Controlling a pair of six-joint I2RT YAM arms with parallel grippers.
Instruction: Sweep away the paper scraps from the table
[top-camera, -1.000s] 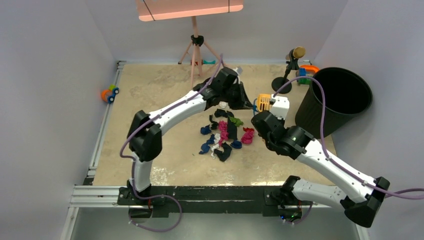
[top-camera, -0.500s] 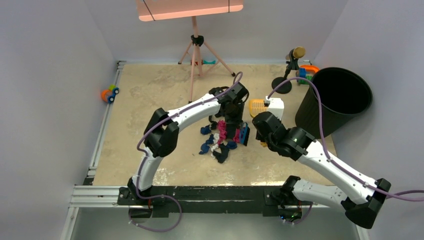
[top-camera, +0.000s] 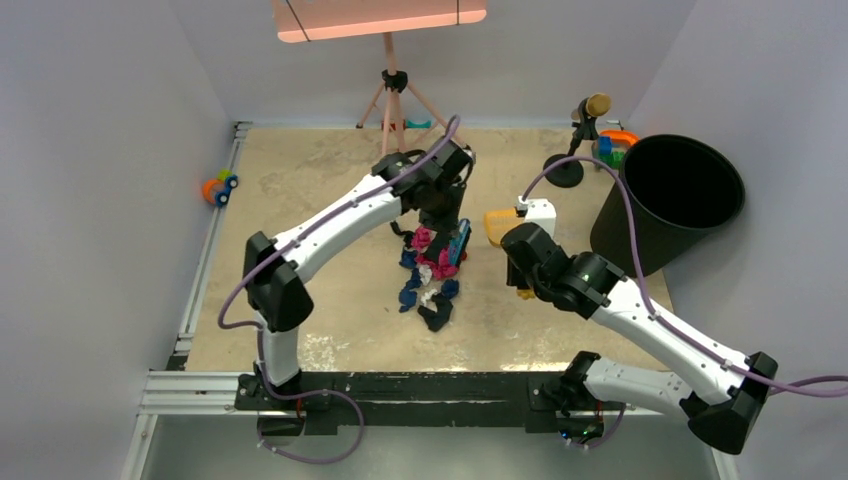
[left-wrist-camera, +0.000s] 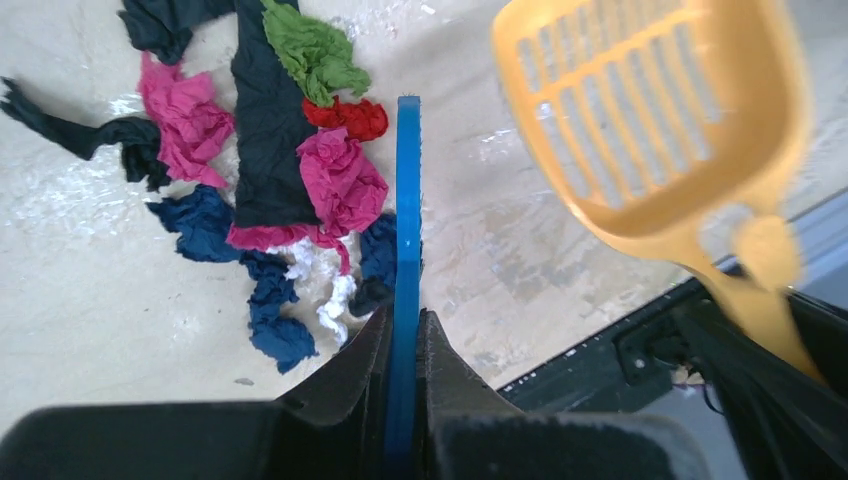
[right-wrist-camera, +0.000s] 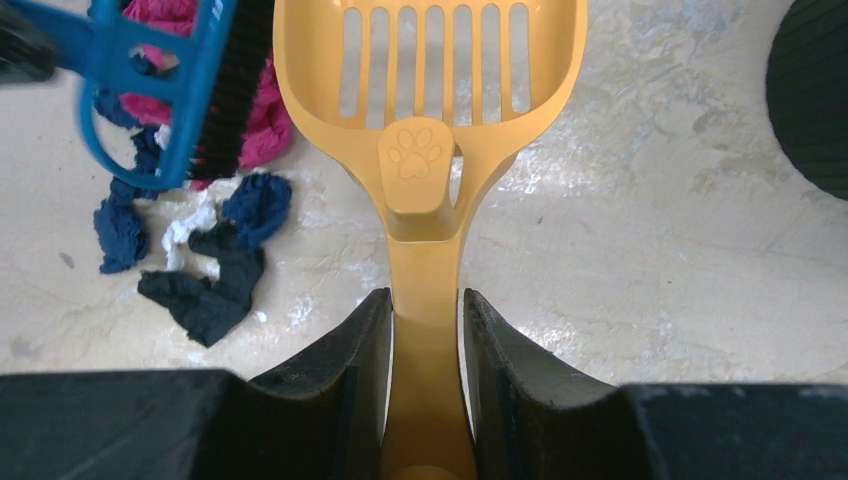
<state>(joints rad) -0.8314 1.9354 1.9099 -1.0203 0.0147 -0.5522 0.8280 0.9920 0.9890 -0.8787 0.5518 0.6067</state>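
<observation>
The paper scraps (top-camera: 428, 272) lie in a tight pile of pink, dark blue, black, white and green wads in the middle of the table (top-camera: 300, 200). My left gripper (top-camera: 446, 212) is shut on the blue hand brush (top-camera: 458, 243), whose bristles stand against the pile's right side. In the left wrist view the gripper (left-wrist-camera: 405, 330) clamps the brush (left-wrist-camera: 407, 200) with the scraps (left-wrist-camera: 340, 180) to its left. My right gripper (top-camera: 516, 238) is shut on the handle of the yellow dustpan (top-camera: 498, 222), held just right of the brush. In the right wrist view the gripper (right-wrist-camera: 425, 310) holds the dustpan (right-wrist-camera: 430, 80); the brush (right-wrist-camera: 190, 90) and scraps (right-wrist-camera: 205, 295) are to its left.
A black round bin (top-camera: 680, 195) stands at the table's right edge. A tripod (top-camera: 392, 100) stands at the back, a small stand (top-camera: 580, 140) and coloured toys (top-camera: 618, 140) at the back right, and an orange toy car (top-camera: 218, 187) at the left rail.
My left arm brought the brush from behind the pile to its right side, then dragged it left, packing the scraps closer together. The dustpan moved left toward the pile.
</observation>
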